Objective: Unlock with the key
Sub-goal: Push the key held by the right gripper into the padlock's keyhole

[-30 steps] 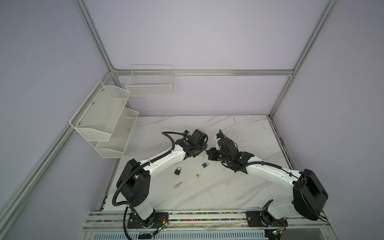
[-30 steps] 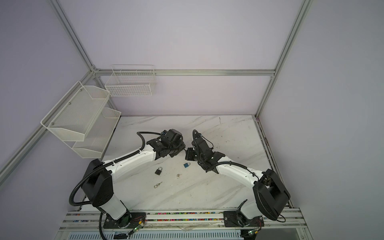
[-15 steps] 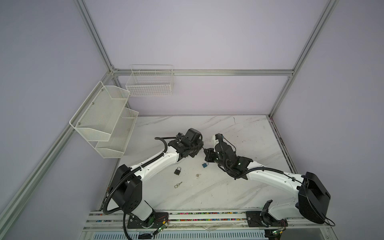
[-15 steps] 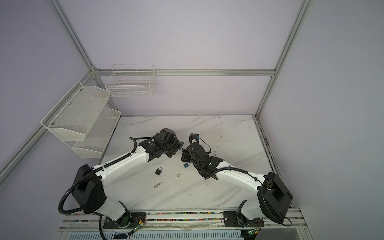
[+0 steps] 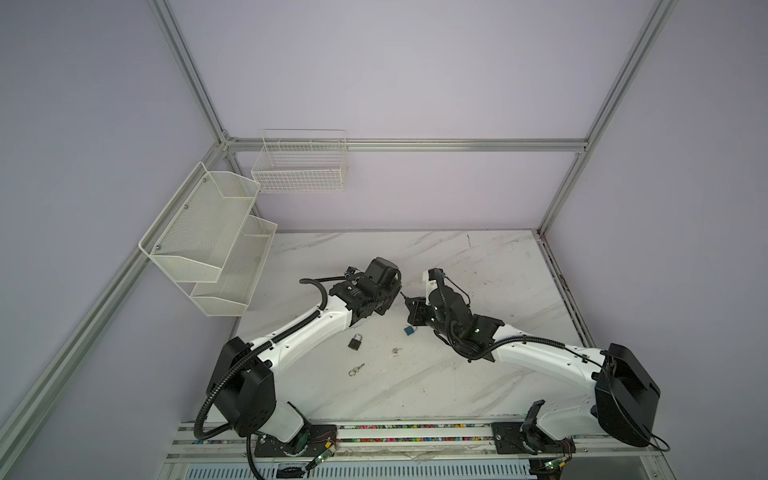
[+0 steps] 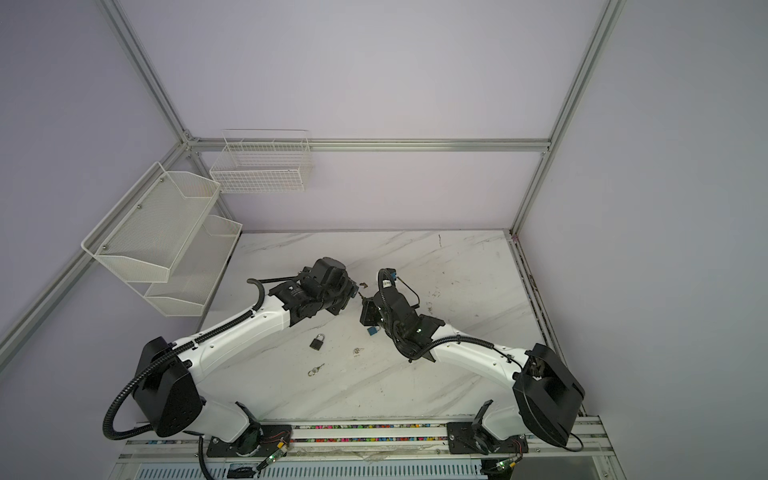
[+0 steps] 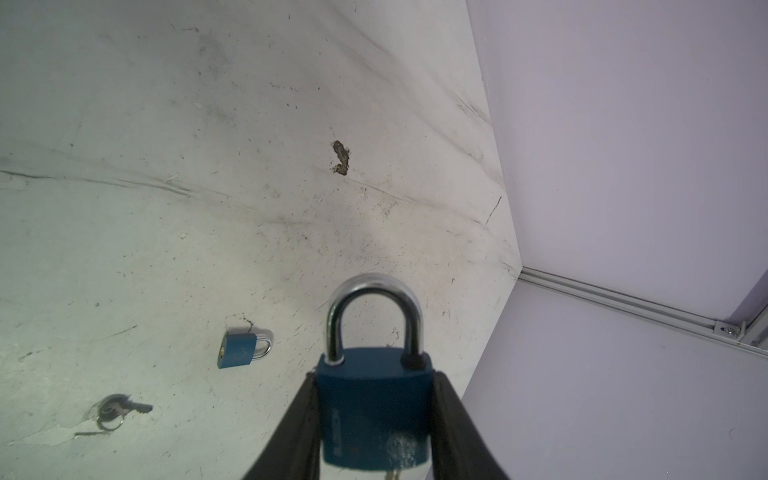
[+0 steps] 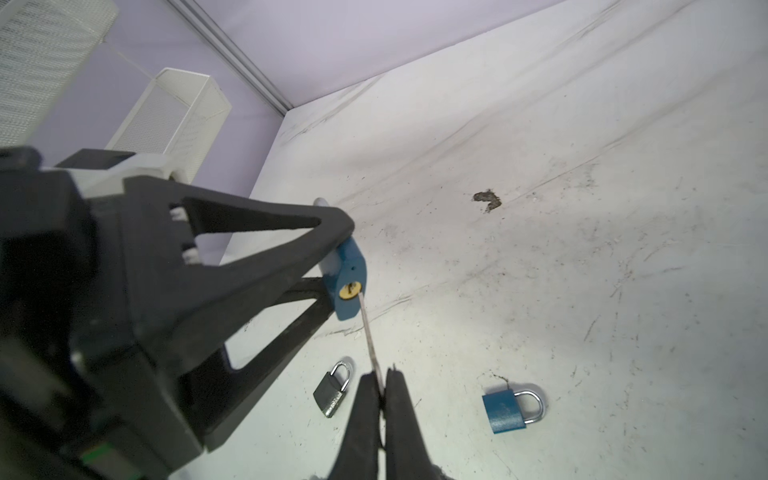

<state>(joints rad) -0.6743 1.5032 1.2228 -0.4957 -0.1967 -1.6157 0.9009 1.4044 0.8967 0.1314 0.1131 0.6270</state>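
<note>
Centre frame, the left gripper (image 7: 374, 378) grasps a blue padlock (image 7: 374, 411); the right gripper (image 8: 381, 380), clenched on a key (image 8: 370, 332), holds its tip at the keyhole (image 8: 350, 289).

Even, soft light; blurry close-ups

Above the middle of the table (image 5: 478, 266), the left gripper (image 7: 374, 376) has the held padlock (image 7: 374, 415) between its fingers. To its right, the right gripper (image 8: 380, 380) pinches the key (image 8: 368, 332), whose tip sits at that padlock's keyhole. In front of them on the table, a second padlock (image 5: 355, 342) lies left beside the left forearm, a third padlock (image 5: 410, 331) lies right beside the right wrist, a small key (image 5: 396, 351) is between them and a ringed key (image 5: 356, 370) is nearest the front. A shelf (image 5: 199, 232) hangs on the left wall and a basket (image 5: 301, 166) on the back wall.
</note>
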